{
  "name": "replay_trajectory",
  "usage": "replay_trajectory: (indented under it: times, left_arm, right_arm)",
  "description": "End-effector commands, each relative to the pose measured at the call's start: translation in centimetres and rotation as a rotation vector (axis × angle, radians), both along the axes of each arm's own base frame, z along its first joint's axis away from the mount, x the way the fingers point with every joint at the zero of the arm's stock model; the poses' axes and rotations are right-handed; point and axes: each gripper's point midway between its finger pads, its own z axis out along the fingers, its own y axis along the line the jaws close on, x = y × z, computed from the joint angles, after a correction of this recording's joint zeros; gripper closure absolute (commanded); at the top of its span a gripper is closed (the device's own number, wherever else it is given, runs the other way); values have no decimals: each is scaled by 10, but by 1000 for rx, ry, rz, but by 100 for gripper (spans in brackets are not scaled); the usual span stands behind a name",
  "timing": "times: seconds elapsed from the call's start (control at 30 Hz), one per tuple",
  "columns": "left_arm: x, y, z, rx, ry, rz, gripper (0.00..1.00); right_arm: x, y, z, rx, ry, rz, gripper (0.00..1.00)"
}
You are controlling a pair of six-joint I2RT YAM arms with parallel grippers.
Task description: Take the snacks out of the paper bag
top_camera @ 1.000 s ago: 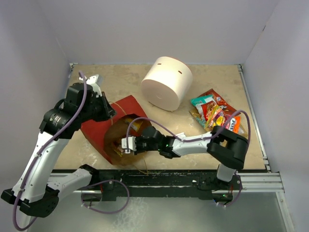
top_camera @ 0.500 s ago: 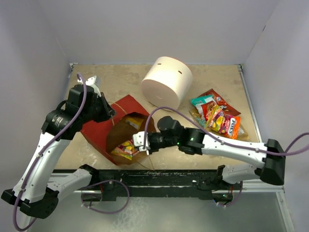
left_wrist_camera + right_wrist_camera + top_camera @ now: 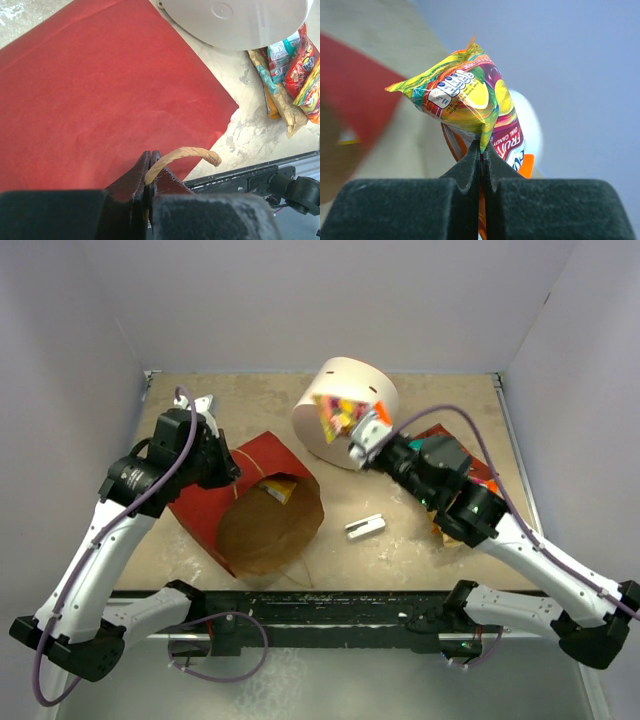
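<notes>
Near the near edge of the worktop, left of centre, your paper bag lies on its side, mouth open, with one snack showing inside. Your left hand is pressed tight on its twine handle. Farther back, your right hand pinches a yellow packet in front of the white cylinder. More packets lie by the right edge.

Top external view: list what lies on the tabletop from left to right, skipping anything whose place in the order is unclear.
paper bag → small grey metal bracket → pile of snack packets
</notes>
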Motion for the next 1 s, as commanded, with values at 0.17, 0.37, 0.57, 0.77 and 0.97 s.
replay_trajectory:
  times: [0.17,0.37,0.57,0.77,0.97]
  left_arm:
    - [11,-8,22,32,-88,-103,100]
    - [10,-10,26,53,-99,-154,100]
    - [7,-11,25,48,-101,-170,100]
    - [7,-13,22,44,-99,-178,100]
    - [8,-13,23,48,-100,-179,100]
  right_arm:
    - [105,-161,-12,347,78,-936,100]
    - [128,-200,-64,368,247,-1116,100]
    - [155,-239,-101,176,278,-1242,100]
    - [197,-266,-124,58,307,-1231,100]
    - [225,-258,-168,-121,426,-1136,100]
